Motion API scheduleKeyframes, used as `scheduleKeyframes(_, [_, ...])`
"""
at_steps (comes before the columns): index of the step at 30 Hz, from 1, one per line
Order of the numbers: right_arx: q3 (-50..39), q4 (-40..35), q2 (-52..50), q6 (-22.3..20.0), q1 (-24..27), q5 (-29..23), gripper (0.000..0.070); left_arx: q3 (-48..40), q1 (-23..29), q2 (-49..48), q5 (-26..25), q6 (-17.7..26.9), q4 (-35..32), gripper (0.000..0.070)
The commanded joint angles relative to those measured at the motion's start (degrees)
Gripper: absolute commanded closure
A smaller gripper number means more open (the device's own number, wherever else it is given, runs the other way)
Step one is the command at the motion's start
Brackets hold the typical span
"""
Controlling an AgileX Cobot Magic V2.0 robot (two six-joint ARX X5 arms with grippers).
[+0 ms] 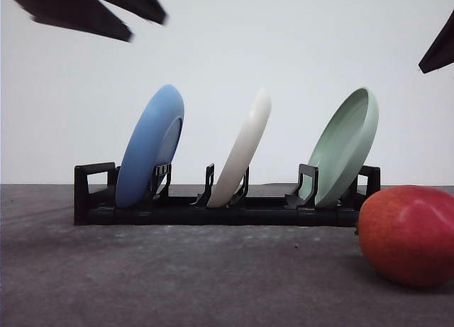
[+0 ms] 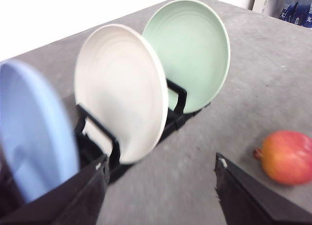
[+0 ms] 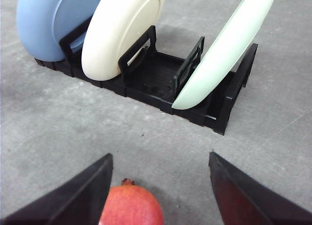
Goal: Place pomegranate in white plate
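Grey matte tabletop point(image 1: 177, 277) runs back to a plain white wall. On it a black dish rack point(image 1: 227, 212) holds three plates on edge, tilted: a blue plate point(image 1: 149, 146), the white plate point(image 1: 245, 150) in the middle slot, and a pale green plate point(image 1: 346, 146). The pomegranate point(image 1: 410, 235) lies on the table in front of the rack's green-plate end, apart from it. The left gripper point(image 2: 161, 186) hangs near the rack, jaws spread, empty. The right gripper point(image 3: 158, 178) hovers over the pomegranate, jaws spread wide and not touching it.
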State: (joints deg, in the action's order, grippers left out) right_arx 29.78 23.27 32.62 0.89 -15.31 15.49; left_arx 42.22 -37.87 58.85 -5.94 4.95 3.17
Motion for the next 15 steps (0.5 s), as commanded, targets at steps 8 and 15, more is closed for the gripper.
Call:
scheduleKeyframes(8, [0.98, -0.72, 0.15, -0.02, -0.20, 0.12, 0.0307, 3.76, -5.65, 14.92, 8.73, 0.61, -14.30, 0.0283])
scheduleKeyframes(15, [0.98, -0.70, 0.15, -0.04, -0.20, -0.32, 0.0307, 11.32, -7.61, 26.78, 11.92, 0.58, -15.43, 0.0284])
